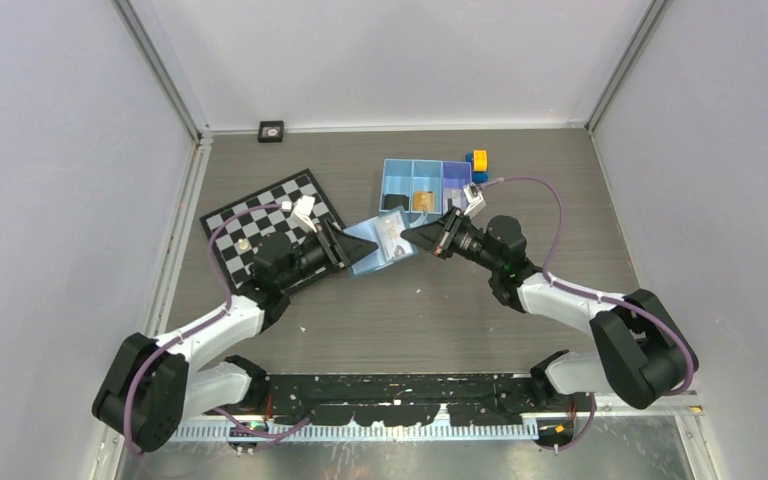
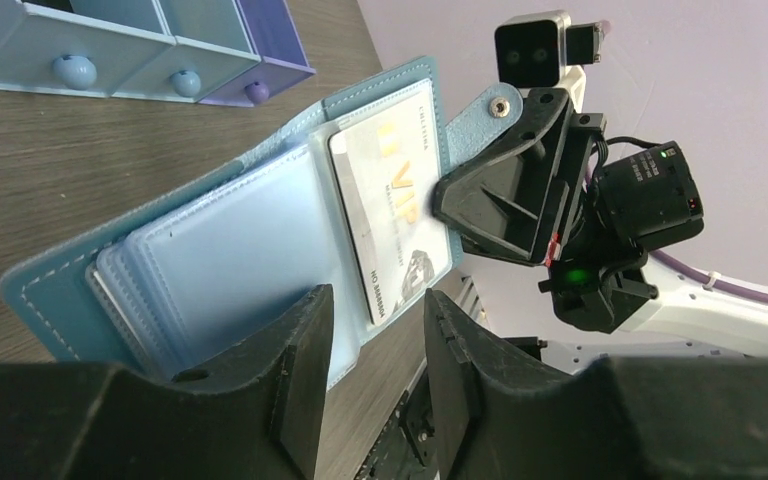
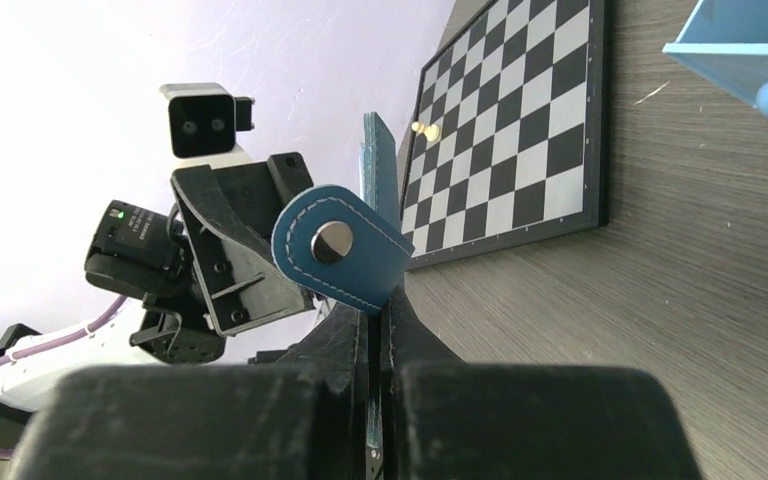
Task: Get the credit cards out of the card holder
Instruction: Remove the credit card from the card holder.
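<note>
Blue card holder (image 2: pixel 210 240) spread open, clamped in right pincer (image 3: pixel 380 305); left pincer (image 2: pixel 378 305) half-open beside its edge.

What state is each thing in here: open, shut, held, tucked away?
card holder, unfolded open, gripped at its snap-tab side.
pale card, tucked in a card holder pocket, not out yet.
right pincer, shut on the card holder.
left pincer, jaws apart around the card holder's opposite edge.

Even diffuse overhead light, soft shadows, top view sharp. Wrist views: near black plastic fingers (image 2: pixel 295 400) soft-focus; mild sheen on pale whitish plastic card (image 2: pixel 385 215).
</note>
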Available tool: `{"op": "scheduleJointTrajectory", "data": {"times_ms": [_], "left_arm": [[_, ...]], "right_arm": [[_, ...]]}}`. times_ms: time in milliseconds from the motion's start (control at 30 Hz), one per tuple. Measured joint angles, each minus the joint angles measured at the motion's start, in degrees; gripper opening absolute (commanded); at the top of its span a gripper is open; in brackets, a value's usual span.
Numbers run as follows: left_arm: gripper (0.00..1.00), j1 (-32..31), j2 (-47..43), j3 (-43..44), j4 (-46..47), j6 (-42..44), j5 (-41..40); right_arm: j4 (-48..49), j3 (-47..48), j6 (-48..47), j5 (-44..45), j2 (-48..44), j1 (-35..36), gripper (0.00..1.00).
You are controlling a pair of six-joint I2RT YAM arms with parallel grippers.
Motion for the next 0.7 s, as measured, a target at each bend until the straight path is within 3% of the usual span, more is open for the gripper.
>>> {"op": "scheduleJointTrajectory", "data": {"times_ms": [700], "left_arm": [[0.42, 2.0, 7.1, 0.8, 8.2, -7.8, 5.8]], "right_arm": [[11.5, -0.2, 7.0, -2.6, 6.6, -0.1, 0.01]]}}
